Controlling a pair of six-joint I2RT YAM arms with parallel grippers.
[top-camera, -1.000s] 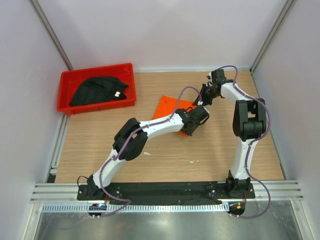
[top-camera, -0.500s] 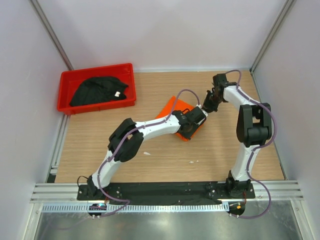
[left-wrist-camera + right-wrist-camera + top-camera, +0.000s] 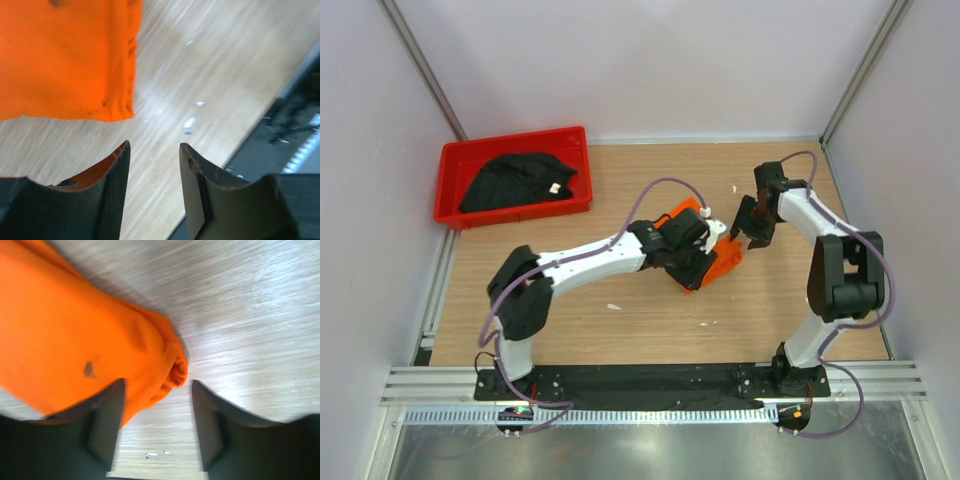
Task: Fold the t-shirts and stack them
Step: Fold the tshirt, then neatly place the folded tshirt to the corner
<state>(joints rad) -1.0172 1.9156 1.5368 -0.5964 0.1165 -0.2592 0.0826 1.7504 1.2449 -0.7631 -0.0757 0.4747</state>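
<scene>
I see both claws spread: left gripper (image 3: 152, 147) empty, low in frame under the orange t-shirt (image 3: 65, 60); right gripper (image 3: 157, 382) flanks its rolled corner, not pinching.

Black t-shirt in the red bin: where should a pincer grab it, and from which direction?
Straight down from above, since the walls of the red bin block a sideways approach. The black t-shirt lies crumpled in a heap, so pinch a raised fold near its middle, or beside the white tag, likely the collar.
</scene>
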